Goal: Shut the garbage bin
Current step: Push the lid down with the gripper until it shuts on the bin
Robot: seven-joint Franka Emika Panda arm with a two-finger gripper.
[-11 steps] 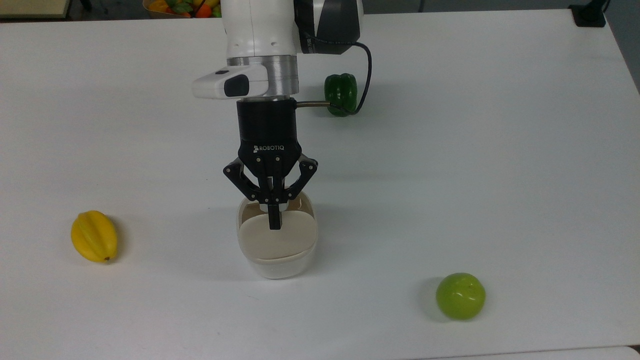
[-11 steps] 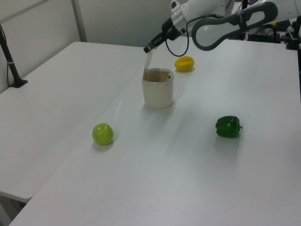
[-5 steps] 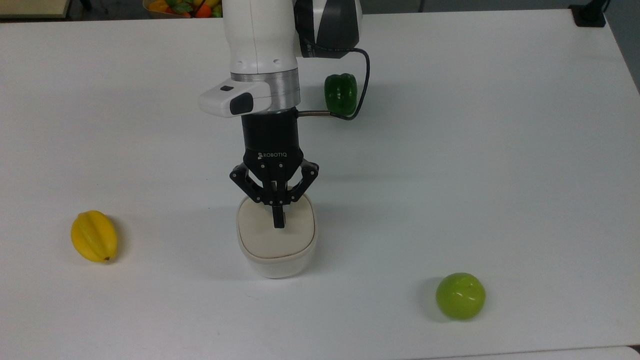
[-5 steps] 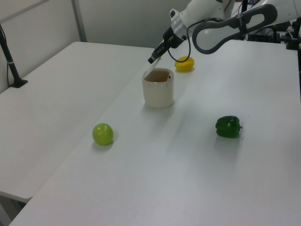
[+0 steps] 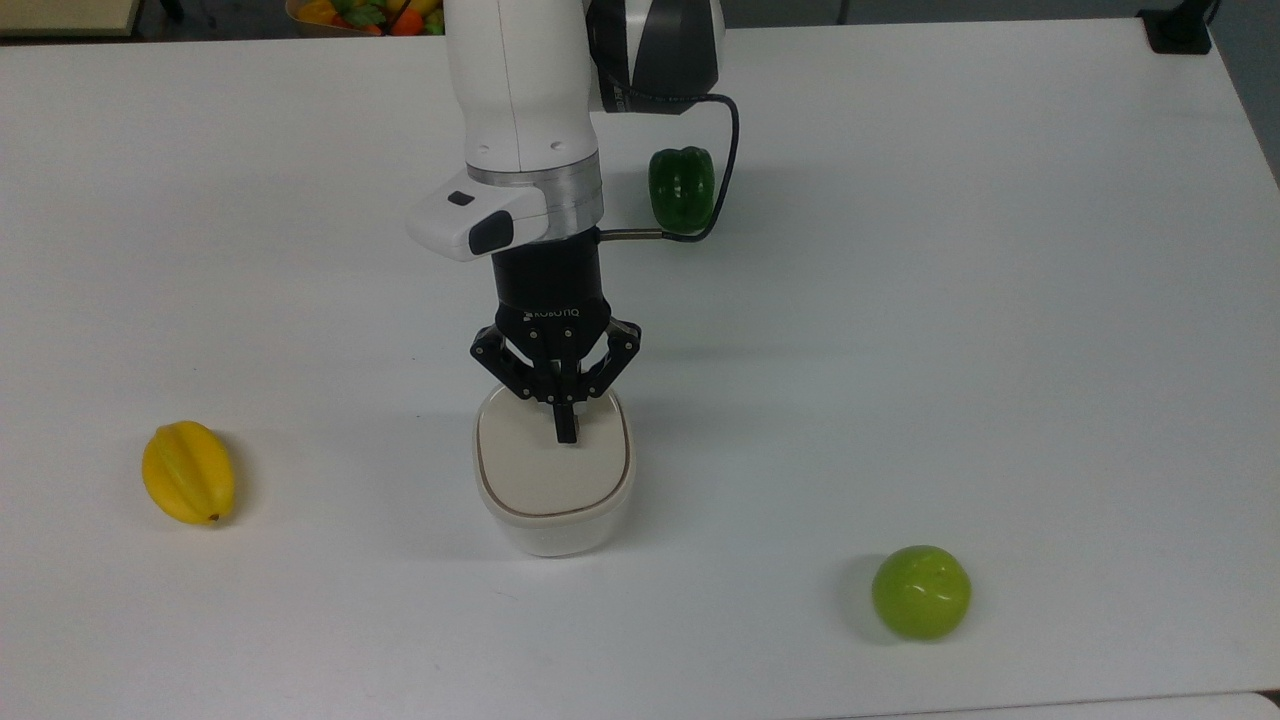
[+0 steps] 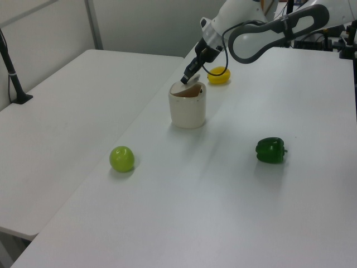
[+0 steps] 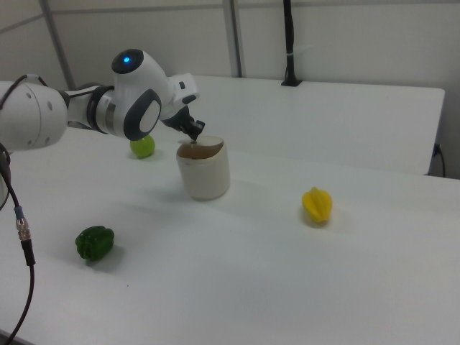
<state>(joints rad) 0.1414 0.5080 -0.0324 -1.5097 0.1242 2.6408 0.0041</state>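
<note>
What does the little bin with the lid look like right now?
The garbage bin is a small rounded-square tub with a white body and a smooth beige lid. It stands upright on the white table. The lid is partly down, a wide gap left. The shut gripper presses on the lid.

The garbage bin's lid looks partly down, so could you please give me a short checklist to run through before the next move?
1. Gripper on the beige lid: ok.
2. Fingers shut for pushing: ok.
3. Lid fully seated on the garbage bin: not ok, the left view shows it tilted.
4. Bin upright on the table: ok.
5. Starfruit, green apple and green bell pepper apart from the bin: ok.
</note>
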